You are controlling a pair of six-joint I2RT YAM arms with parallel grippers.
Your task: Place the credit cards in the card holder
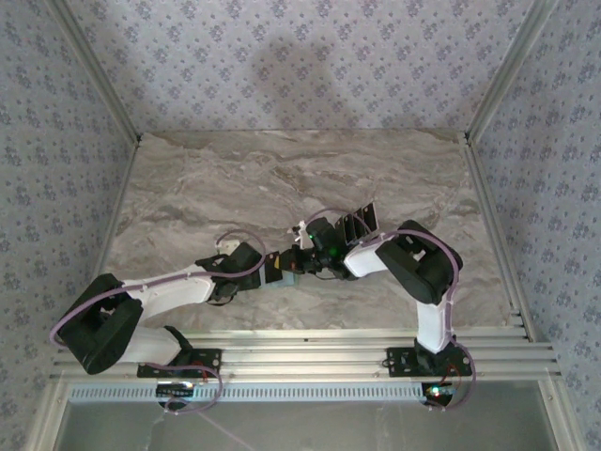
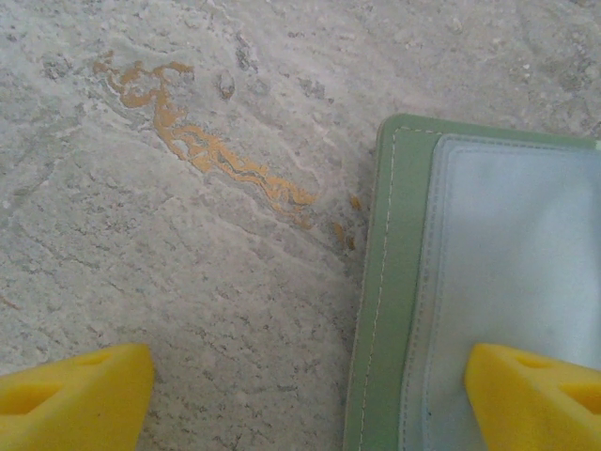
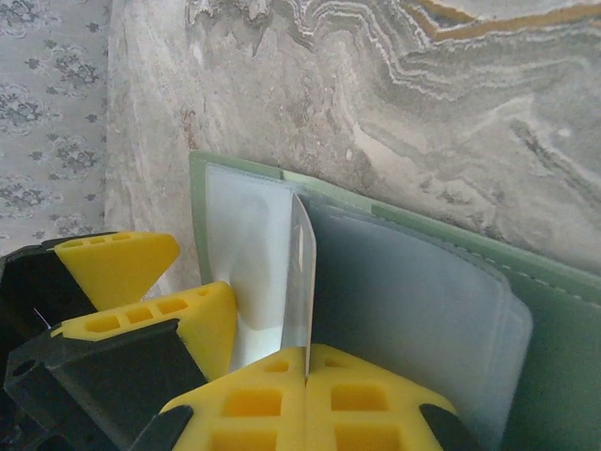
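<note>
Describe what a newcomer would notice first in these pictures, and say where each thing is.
Bright yellow catches the eye: the right gripper is shut on a thin pale credit card standing at the open sage-green card holder. The left gripper stands open astride the holder's edge on the marble table.

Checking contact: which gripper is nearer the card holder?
Right: right gripper pinches a thin pale credit card standing at the card holder; left gripper straddles its edge, open.

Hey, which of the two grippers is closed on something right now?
The right gripper: it pinches a thin pale credit card standing over the card holder. The left gripper stands open.
</note>
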